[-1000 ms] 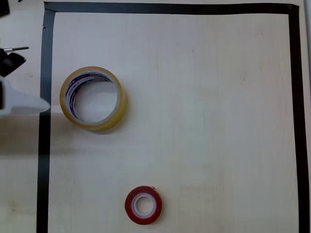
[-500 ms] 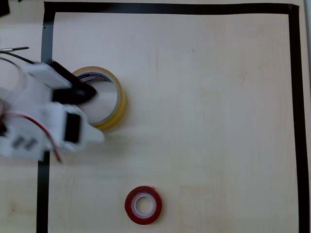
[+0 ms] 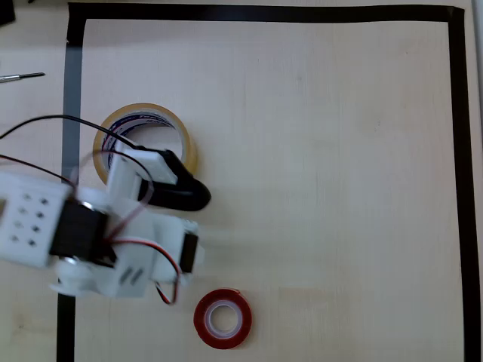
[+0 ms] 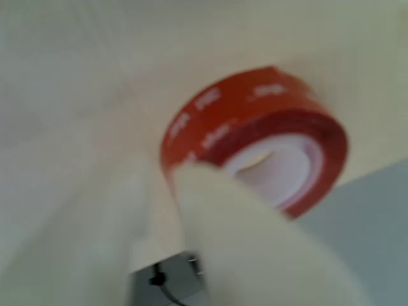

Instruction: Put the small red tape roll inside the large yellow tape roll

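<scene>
The light wooden table [image 3: 339,188] has a black tape border [image 3: 457,151]. I cannot tell if the gripper [image 3: 198,219] is open or closed.

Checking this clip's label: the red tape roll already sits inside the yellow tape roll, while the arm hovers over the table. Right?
Not quite. The small red tape roll lies flat on the table, apart from the large yellow tape roll, as the overhead view shows. The arm does hover above the table.

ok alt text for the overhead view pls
A white robot arm reaches in from the left over a pale wooden table, partly covering the large yellow tape roll. The small red tape roll lies apart near the bottom edge.
</scene>
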You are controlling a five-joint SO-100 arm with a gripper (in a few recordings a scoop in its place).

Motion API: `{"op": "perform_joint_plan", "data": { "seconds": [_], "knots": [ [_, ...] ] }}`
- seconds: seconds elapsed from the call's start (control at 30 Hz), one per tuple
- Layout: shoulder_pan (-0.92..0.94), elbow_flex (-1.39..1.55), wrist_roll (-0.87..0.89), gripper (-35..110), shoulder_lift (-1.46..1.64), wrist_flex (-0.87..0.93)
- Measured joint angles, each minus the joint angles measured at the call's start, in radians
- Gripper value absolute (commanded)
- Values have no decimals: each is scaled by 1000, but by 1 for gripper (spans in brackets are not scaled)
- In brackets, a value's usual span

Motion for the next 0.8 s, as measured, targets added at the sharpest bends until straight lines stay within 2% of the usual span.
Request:
{"op": "perform_joint_plan", "data": {
  "seconds": [0.23, 0.37, 0.57, 0.8],
  "knots": [
    [31, -115, 5, 0, -77, 35],
    [48, -179, 37, 0, -114, 57],
    [91, -373, 92, 0, -270, 186],
    [117, -472, 170, 0, -370, 221]
  ]
}}
